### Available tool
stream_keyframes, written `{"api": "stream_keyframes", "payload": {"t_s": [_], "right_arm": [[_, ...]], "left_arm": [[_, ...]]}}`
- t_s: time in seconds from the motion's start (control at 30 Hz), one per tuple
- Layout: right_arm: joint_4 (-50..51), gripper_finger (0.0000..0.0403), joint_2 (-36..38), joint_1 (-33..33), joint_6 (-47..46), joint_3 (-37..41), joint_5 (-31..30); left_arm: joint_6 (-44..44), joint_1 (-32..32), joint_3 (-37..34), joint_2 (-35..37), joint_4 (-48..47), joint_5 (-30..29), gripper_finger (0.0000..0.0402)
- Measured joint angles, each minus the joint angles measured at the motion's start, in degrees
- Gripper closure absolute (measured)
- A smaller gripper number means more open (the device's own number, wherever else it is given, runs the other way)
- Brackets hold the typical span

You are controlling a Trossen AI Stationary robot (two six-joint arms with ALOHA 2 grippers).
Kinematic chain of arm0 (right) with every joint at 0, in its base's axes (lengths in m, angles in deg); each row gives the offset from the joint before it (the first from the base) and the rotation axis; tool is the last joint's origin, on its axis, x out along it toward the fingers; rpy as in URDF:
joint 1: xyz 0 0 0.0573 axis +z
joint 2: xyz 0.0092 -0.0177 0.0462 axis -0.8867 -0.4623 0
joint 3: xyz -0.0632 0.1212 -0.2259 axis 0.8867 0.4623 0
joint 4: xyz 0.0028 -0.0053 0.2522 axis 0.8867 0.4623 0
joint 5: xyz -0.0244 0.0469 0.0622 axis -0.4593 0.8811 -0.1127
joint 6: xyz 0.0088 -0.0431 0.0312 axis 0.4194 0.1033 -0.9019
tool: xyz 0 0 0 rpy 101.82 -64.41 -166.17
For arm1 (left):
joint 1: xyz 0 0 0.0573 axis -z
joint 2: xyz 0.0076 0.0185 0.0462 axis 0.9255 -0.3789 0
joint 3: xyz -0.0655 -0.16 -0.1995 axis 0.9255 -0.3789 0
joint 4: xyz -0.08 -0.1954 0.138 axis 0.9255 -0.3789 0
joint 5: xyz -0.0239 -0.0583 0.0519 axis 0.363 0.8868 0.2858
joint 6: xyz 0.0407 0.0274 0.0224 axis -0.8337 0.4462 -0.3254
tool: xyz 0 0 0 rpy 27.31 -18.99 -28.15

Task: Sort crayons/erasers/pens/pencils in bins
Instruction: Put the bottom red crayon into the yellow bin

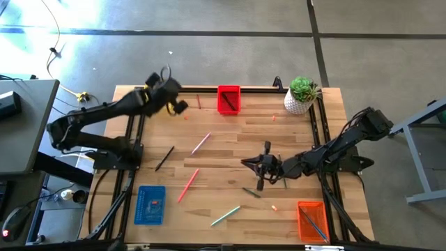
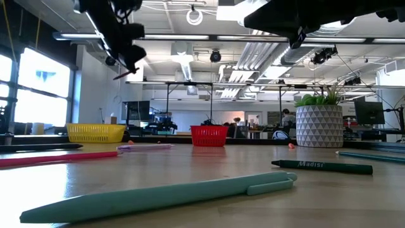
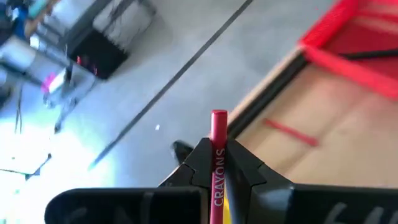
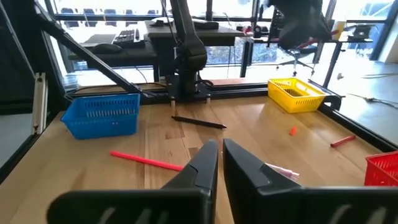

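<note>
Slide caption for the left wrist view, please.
Left pincer shut on a red crayon, raised beside the red bin.

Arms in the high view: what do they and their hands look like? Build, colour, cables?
Both are dark, near-black jointed arms on bases at the table's side edges. The left hand and right hand each end in two black, wedge-shaped fingers. The left arm carries dark cabling near the wrist. No markings readable.

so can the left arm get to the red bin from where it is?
Probably yes. The left pincer, shut on a red crayon, hangs near the table's far edge, with nothing between it and the red bin.
</note>
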Motion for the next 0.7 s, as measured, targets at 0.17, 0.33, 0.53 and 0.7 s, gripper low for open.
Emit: {"api": "stream_keyframes", "payload": {"t_s": [0.17, 0.33, 0.53, 0.7], "right_arm": [[-0.23, 0.0401, 0.01, 0.81, -0.03, 0.00, -2.82], [-0.22, 0.0401, 0.02, 0.78, -2.03, 0.00, -3.10], [-0.23, 0.0401, 0.01, 0.76, -2.05, -0.01, -4.60], [-0.25, 0.0401, 0.00, 0.70, -1.39, -0.01, -4.58]], "left_arm": [[-2.93, -12.15, 0.00, -4.45, 3.67, 9.92, 0.0398], [-4.20, -19.47, 0.00, -11.95, 9.06, 15.74, 0.0398], [-4.20, -23.38, -0.02, -19.60, 11.52, 17.64, 0.0398], [-3.16, -25.35, -0.02, -21.41, 11.18, 17.65, 0.0398]]}}
